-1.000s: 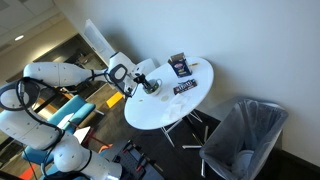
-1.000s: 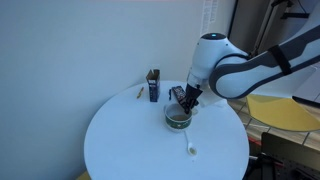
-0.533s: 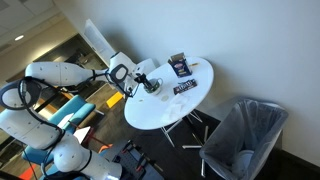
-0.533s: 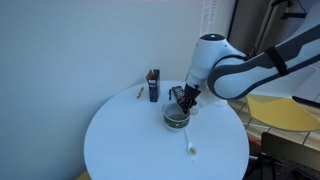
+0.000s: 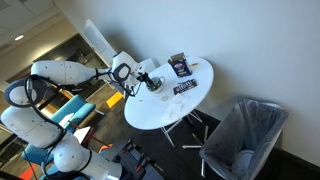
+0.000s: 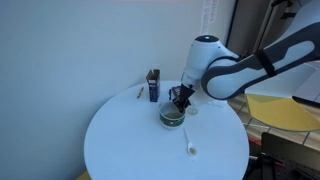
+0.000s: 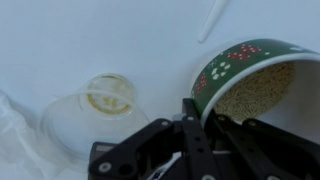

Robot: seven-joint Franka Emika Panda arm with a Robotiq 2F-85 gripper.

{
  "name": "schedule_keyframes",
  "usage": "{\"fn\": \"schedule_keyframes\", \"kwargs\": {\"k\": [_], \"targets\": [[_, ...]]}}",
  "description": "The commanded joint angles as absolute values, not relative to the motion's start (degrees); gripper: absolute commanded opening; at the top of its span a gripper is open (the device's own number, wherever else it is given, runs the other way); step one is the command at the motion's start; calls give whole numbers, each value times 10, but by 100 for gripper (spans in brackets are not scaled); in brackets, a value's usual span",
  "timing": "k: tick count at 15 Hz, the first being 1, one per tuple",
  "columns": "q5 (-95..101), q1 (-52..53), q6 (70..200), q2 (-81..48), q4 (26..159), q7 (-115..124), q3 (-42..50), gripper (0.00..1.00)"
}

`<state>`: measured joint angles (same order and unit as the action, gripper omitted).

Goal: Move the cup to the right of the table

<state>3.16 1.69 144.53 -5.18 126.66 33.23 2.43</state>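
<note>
The cup [image 7: 245,85] is short and round, green outside with red and white dots and pale beige inside. It stands near the middle of the round white table [image 6: 130,150], and shows in both exterior views [image 6: 172,117] [image 5: 150,86]. My gripper [image 7: 200,115] is shut on the cup's rim, one finger inside and one outside. It reaches down onto the cup in both exterior views [image 6: 180,100] [image 5: 143,82].
A clear round container [image 7: 105,100] sits on the table close beside the cup. A dark blue packet [image 6: 153,85] stands upright behind it, and another [image 5: 185,87] lies flat. A white spoon [image 6: 188,150] lies near the front. A waste bin lined with a grey plastic bag [image 5: 245,135] stands beside the table.
My gripper and the cup have shifted a little across the tabletop, leftward in the exterior view facing the wall. Nothing else has moved.
</note>
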Motion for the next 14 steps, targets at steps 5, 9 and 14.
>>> {"fn": "schedule_keyframes", "kwargs": {"k": [5, 9, 14], "targets": [[28, 21, 1437, -68, 1217, 353, 25, 43], [27, 22, 1425, -34, 1216, 347, 22, 73], [39, 16, 1247, 56, 1219, 350, 12, 100]]}}
